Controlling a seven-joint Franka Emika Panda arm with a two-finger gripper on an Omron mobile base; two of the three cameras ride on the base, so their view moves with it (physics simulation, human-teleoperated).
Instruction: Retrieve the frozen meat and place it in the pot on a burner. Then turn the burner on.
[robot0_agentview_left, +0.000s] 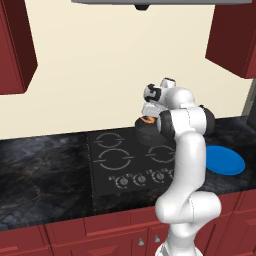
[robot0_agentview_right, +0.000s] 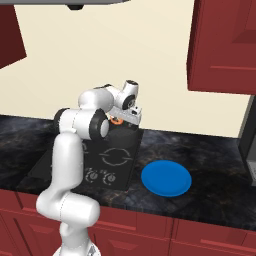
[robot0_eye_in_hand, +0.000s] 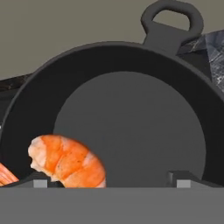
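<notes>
A rendered kitchen is shown, with dark red cabinets (robot0_agentview_left: 17, 45) hung on a cream wall and a black marbled counter (robot0_agentview_left: 40, 175) running beneath them. A black glass cooktop (robot0_agentview_left: 107, 187) is set into the counter, marked with white-outlined rings and a row of small round knobs (robot0_agentview_left: 142, 178) along its front edge. A flat round blue plate (robot0_agentview_right: 166, 178) is seen lying on the counter just beside the cooktop, on the robot's right.

The white arm (robot0_agentview_left: 190, 160) is bent forward over the back of the cooktop, and the gripper (robot0_eye_in_hand: 109, 181) is held directly above the pot (robot0_eye_in_hand: 131, 122), a squat dark grey vessel placed on a rear burner (robot0_agentview_left: 150, 139); the ring itself is largely covered by the pot. One of the pot's loop handles (robot0_eye_in_hand: 172, 22) is seen at the far rim in the hand view.

The frozen meat (robot0_eye_in_hand: 68, 162), an orange-red curved piece with pale streaks, is seen inside the pot near its wall, close to one dark finger tip (robot0_eye_in_hand: 40, 181). The finger tips are spread wide apart, and nothing is gripped between them. From the base views, an orange patch is glimpsed at the pot's mouth beneath the hand.
</notes>
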